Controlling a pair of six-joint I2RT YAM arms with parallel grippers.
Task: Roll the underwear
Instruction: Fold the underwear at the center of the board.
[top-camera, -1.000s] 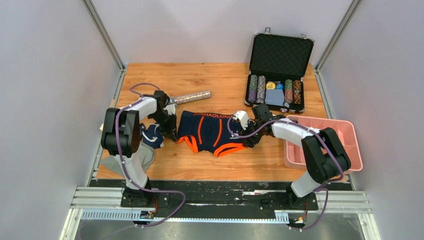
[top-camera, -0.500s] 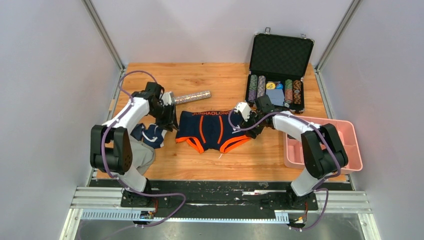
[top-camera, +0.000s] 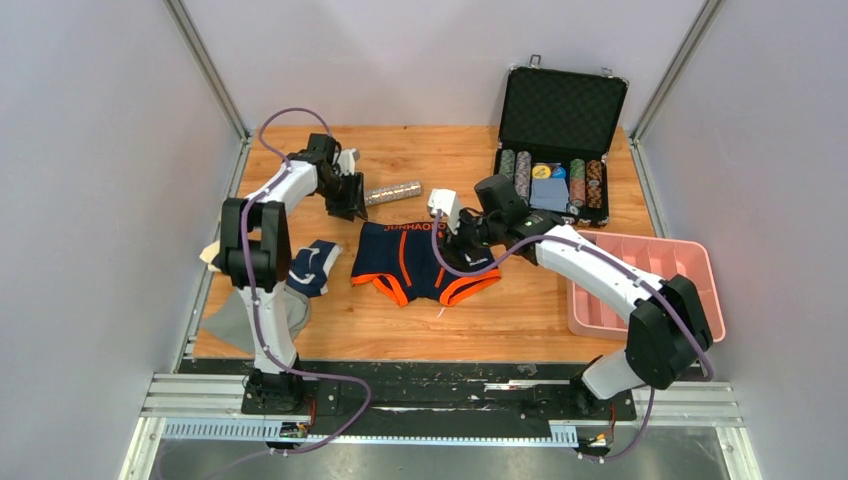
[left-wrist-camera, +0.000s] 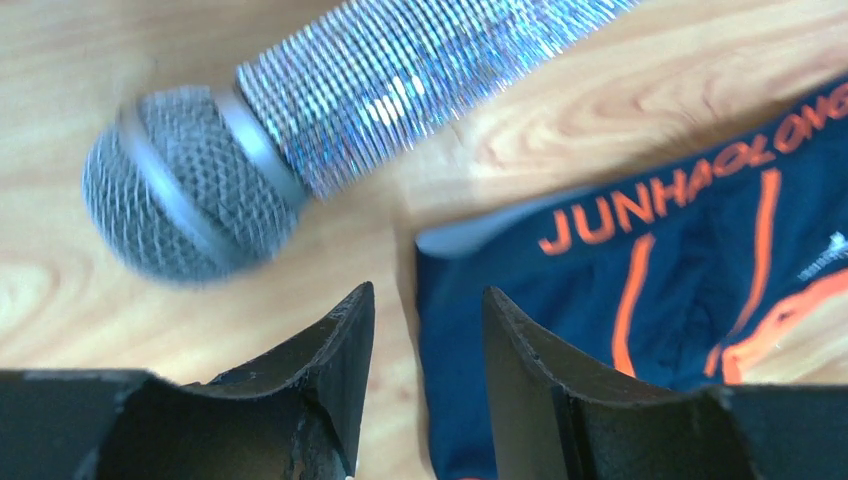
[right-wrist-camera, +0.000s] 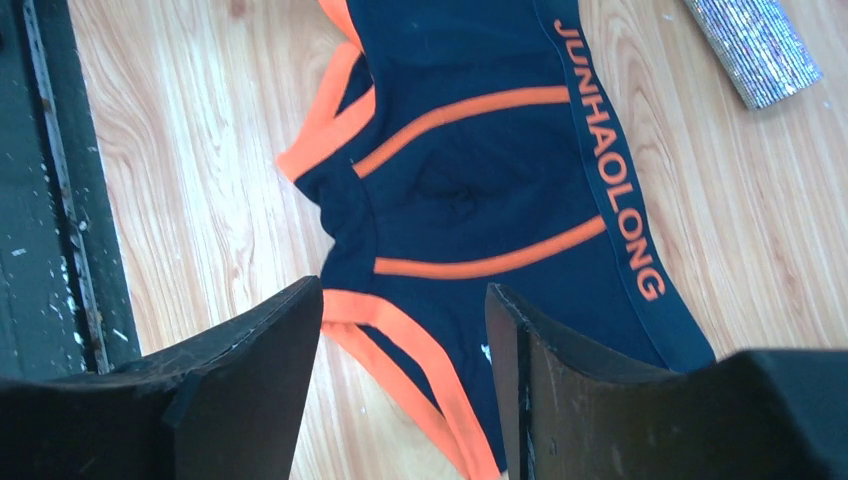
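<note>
The navy underwear (top-camera: 415, 262) with orange trim and an orange-lettered waistband lies spread flat on the wooden table. It also shows in the left wrist view (left-wrist-camera: 640, 290) and the right wrist view (right-wrist-camera: 470, 180). A second, crumpled navy underwear (top-camera: 310, 268) lies to its left. My left gripper (top-camera: 350, 203) is open and empty above the table by the spread underwear's far left corner (left-wrist-camera: 428, 300). My right gripper (top-camera: 462, 237) is open and empty above the waistband's right end (right-wrist-camera: 405, 295).
A glittery silver microphone (top-camera: 392, 192) lies just beyond the waistband, close to the left gripper (left-wrist-camera: 300, 130). A flat grey cloth (top-camera: 255, 315) lies at the near left. An open black case of poker chips (top-camera: 555, 150) stands far right. A pink tray (top-camera: 690, 255) sits at the right.
Both grippers left the sides of the underwear and moved toward the far side, the left to the microphone, the right over the waistband. The underwear stayed in about the same place and lies flat.
</note>
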